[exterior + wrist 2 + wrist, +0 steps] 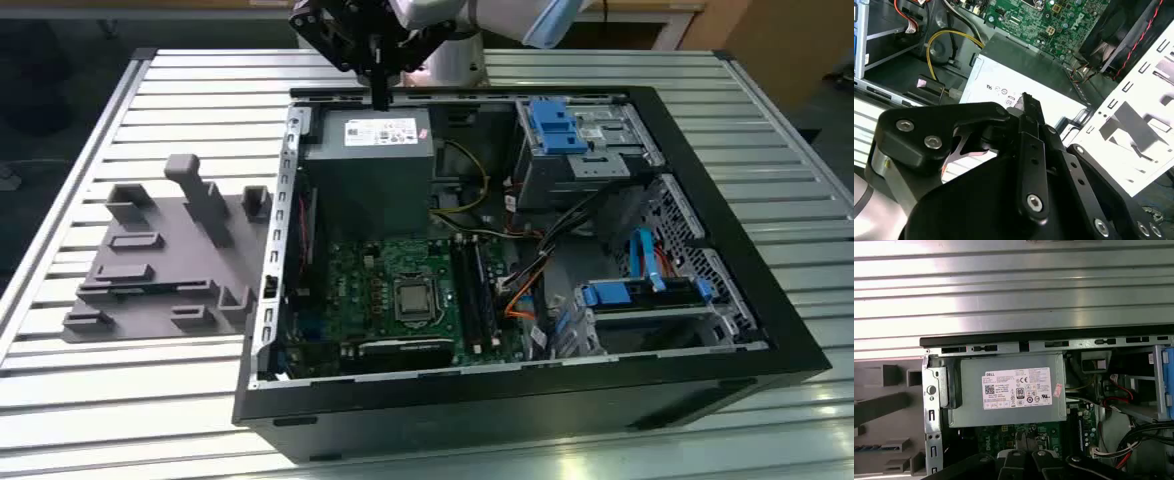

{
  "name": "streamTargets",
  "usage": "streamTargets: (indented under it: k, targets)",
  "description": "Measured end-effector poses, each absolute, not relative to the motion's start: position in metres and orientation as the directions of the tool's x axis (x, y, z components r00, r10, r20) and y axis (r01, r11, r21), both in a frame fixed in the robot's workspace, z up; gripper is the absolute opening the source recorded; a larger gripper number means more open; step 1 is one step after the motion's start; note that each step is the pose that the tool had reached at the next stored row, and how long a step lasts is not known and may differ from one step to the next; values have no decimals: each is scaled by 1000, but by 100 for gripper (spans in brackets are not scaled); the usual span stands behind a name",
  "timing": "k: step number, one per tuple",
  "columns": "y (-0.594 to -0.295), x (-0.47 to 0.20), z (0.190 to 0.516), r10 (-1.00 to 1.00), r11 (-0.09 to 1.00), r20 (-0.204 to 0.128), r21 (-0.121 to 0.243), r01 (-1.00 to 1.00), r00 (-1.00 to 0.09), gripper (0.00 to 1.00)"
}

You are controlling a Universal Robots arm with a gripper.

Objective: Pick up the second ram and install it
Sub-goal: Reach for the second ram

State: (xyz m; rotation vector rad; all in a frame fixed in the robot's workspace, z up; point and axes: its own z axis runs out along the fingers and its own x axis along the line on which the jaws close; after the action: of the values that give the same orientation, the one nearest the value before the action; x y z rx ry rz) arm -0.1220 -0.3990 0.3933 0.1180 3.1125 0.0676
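Open black computer case (534, 410) on the slatted metal table (134, 420); entry from above only. Far corner on the exterior view's left: tall grey metal power supply box (367, 170), gripper (383, 98) hanging over its far edge. Nearer, the green motherboard (354, 285) lies low, long black slots (470, 280) uncovered. On the exterior view's right, far blue-and-grey drive cage (574, 140), near blue-latched drive cage (647, 295) and orange-and-black cable bundle (521, 295) crowd the slots' side. Grey moulded fixture tray (160, 260) with upright posts stands apart, left of the case
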Motion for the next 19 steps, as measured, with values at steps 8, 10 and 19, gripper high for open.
streamTargets:
  k: [8,10,19]
  targets:
    - [-399,-123,393,76,996,-24,44,75,-997,13]
    - [-399,-124,393,76,996,-24,44,75,-997,13]
    - [-399,-125,393,76,996,-24,44,75,-997,13]
